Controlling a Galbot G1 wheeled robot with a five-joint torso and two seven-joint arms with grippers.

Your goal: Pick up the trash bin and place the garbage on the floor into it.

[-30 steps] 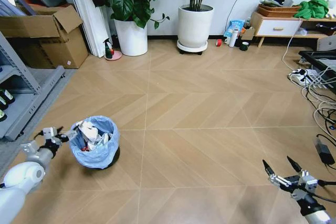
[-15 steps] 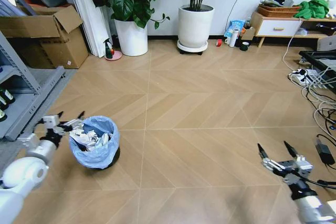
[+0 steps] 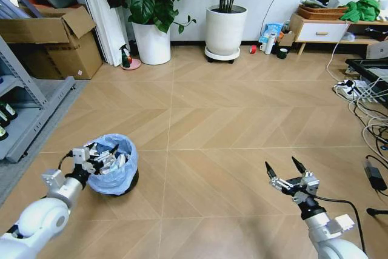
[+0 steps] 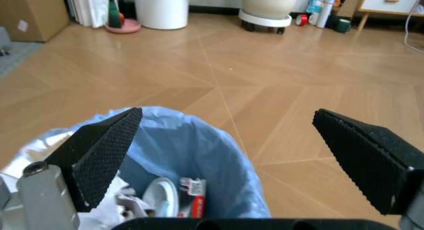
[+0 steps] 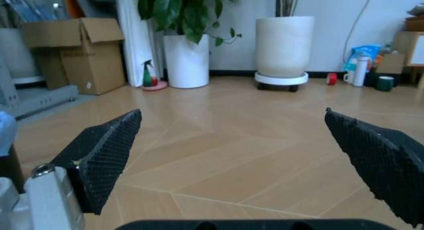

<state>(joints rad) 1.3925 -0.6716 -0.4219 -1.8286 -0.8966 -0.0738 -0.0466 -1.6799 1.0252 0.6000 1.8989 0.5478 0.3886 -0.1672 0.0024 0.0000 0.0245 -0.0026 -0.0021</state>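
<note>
The trash bin [image 3: 119, 174], black with a crinkly light-blue bag, stands on the floor [image 3: 218, 119] at my lower left. Garbage [image 3: 110, 161] lies inside it: white paper wads, a white lid [image 4: 159, 204] and a red-white wrapper [image 4: 194, 202]. My left gripper [image 3: 102, 150] is open and hovers over the bin's near rim. From the wrist I look down between its fingers [image 4: 99, 155] into the blue bag [image 4: 212, 155]. My right gripper [image 3: 280, 163] is open over bare planks at the lower right and holds nothing; its wrist view shows the fingertips [image 5: 106, 155] wide apart.
Cardboard box [image 3: 57, 40] and a grey shelf [image 3: 27, 110] stand on the left. Two white plant pots [image 3: 151, 43] [image 3: 224, 28] and a black-topped spray bottle [image 3: 125, 57] stand by the far wall. Cables and a power strip [image 3: 357, 92] lie on the right. The middle floor is bare.
My left gripper has moved right, from beside the bin to over its rim. The right gripper has swung left and forward over the floor. The bin has stayed put.
</note>
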